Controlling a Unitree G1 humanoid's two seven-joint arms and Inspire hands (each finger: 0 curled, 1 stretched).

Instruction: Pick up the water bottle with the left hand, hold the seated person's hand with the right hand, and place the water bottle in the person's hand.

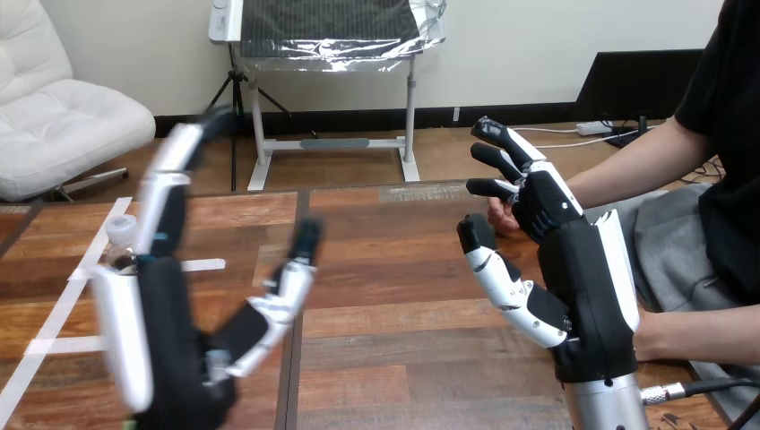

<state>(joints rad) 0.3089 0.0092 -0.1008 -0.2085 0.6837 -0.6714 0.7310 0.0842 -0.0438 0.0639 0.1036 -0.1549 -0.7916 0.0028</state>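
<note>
Left hand (170, 331) raised, jointed fingers (170, 184) spread; white-capped water bottle (121, 229) behind them. Right hand (587, 269) fingers (511, 141) straight, apart, beside person's hand (504, 218) over wood-plank table (394, 296).

Water bottle (122, 229): I see just its pale cap and a bit of the neck; the rest is hidden behind my left robot hand (166, 331).
Left robot hand: blurred all over, its finger and thumb outlines soft; its base is cut off by the bottom edge.
Person's upper hand (502, 217): mostly hidden behind the fingers of my right robot hand (582, 278); I cannot tell whether the two touch.
Person's lower hand (659, 336): its fingers are hidden behind the heel of my right robot hand.
Right forearm: cut off by the bottom edge.
Desk (394, 296): its near edge lies outside the frame.
</note>
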